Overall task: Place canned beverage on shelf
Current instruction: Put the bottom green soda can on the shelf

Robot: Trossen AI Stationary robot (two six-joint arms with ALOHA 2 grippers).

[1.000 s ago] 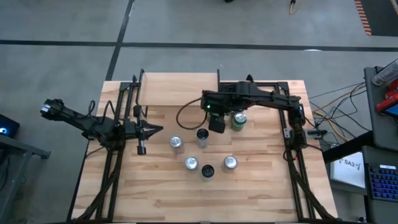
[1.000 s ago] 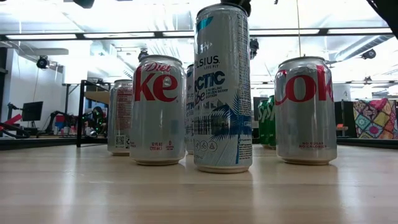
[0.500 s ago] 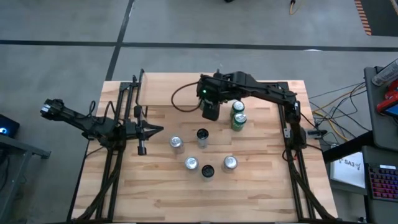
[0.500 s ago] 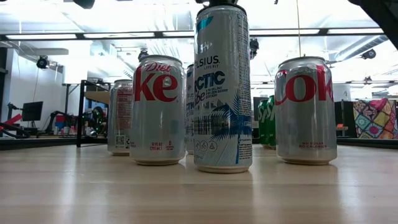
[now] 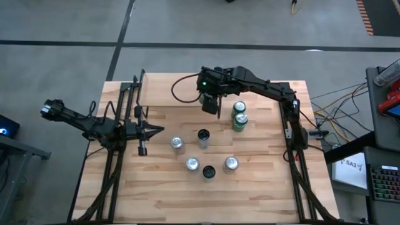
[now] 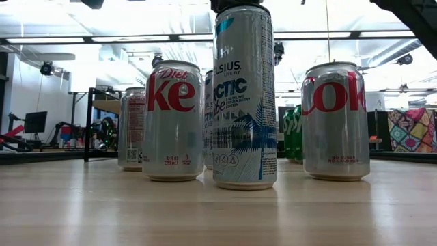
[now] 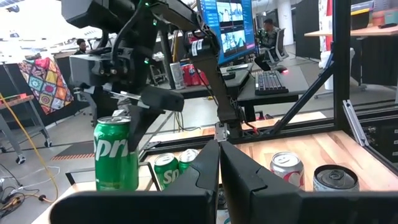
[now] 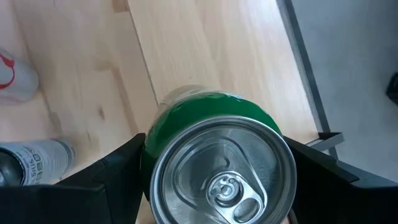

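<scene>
Bare shelf (image 5: pixel 178 87) plank open to approach from above. Crowded mid-worktop (image 5: pixel 262 194): five upright cans (image 5: pixel 204 153) clustered, two green cans (image 5: pixel 239 115) near the right hand (image 5: pixel 211 105), narrow gaps between. Wide free strip along the near edge.

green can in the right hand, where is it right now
The green can sits between the fingers of the right hand, by the shelf's right end in the high view, behind and left of the two green cans on the table.
</scene>
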